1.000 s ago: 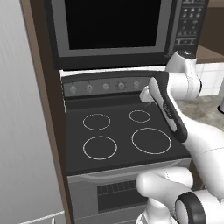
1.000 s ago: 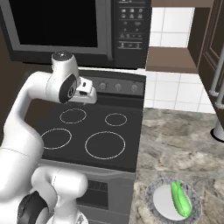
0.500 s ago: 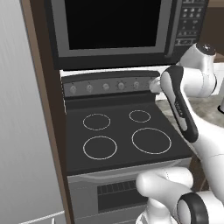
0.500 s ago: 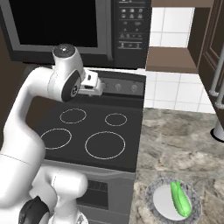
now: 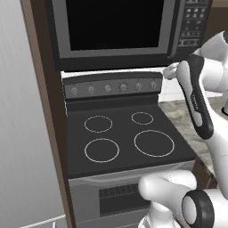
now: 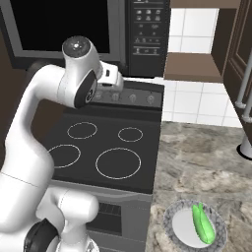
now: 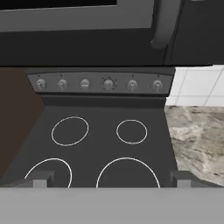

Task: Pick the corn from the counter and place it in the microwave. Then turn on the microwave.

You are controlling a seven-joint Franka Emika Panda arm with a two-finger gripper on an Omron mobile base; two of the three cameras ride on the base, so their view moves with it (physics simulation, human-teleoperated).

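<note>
Right base view: you find the corn [image 6: 203, 225] at 5 o'clock, lying on a small plate [image 6: 178, 231] on the counter [image 6: 202, 157]. Gripper [image 7: 112, 178] spread wide, empty, over the stovetop [image 7: 105, 131]. Microwave [image 6: 69, 24] at 12 o'clock, door shut.

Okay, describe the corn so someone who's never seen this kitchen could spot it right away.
Start at the black stovetop with its white rings and move right onto the marbled stone counter. Near the counter's front edge sits a small round plate, and the corn lies on it. It is the one bright green, oblong thing among the greys and blacks.
</note>
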